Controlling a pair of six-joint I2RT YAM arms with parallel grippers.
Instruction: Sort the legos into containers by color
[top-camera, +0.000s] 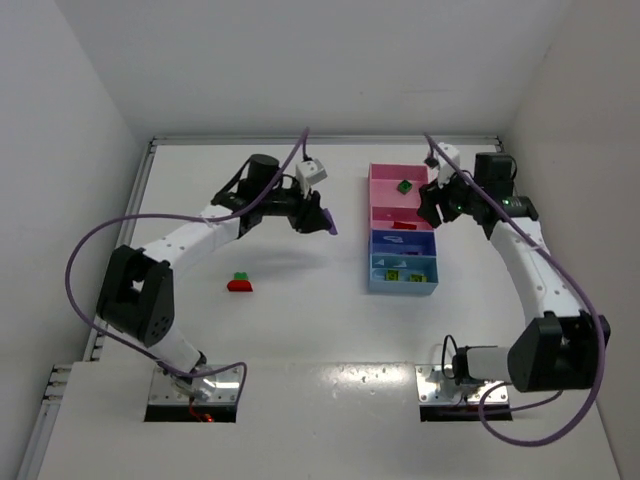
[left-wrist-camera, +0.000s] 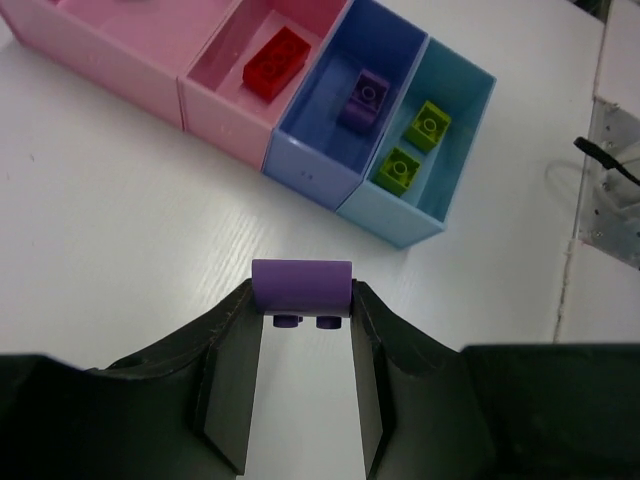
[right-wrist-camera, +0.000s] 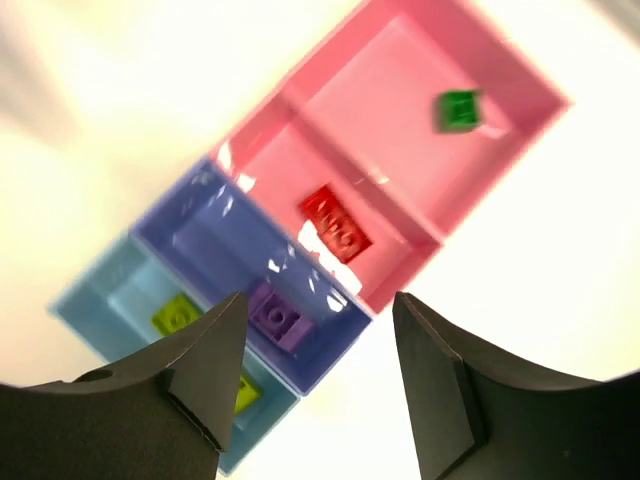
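Purple plastic sat at the centre of my left wrist view. The left gripper (left-wrist-camera: 302, 312) was clamped on a purple brick (left-wrist-camera: 302, 285), two of its studs showing below its lower edge. In the top view it sat to the left of the tray (top-camera: 403, 290), well apart from it.

The right gripper (right-wrist-camera: 318, 330) hung over the tray with its jaws apart and nothing between them.

The large pink compartment (left-wrist-camera: 90, 60), farthest from the arm bases, held one green brick (right-wrist-camera: 458, 110). The smaller pink compartment (left-wrist-camera: 225, 125) beside it held a red brick (left-wrist-camera: 277, 62). The dark blue compartment (left-wrist-camera: 305, 165) held a darker purple brick (left-wrist-camera: 363, 100). The light blue compartment (left-wrist-camera: 395, 215) held two yellow-green bricks (left-wrist-camera: 427, 125), lying near each other.

Out on the white table (top-camera: 300, 330), a green-on-red pair (top-camera: 240, 283) lay well left of the tray. Any lettering on the studs was too small for me to read.
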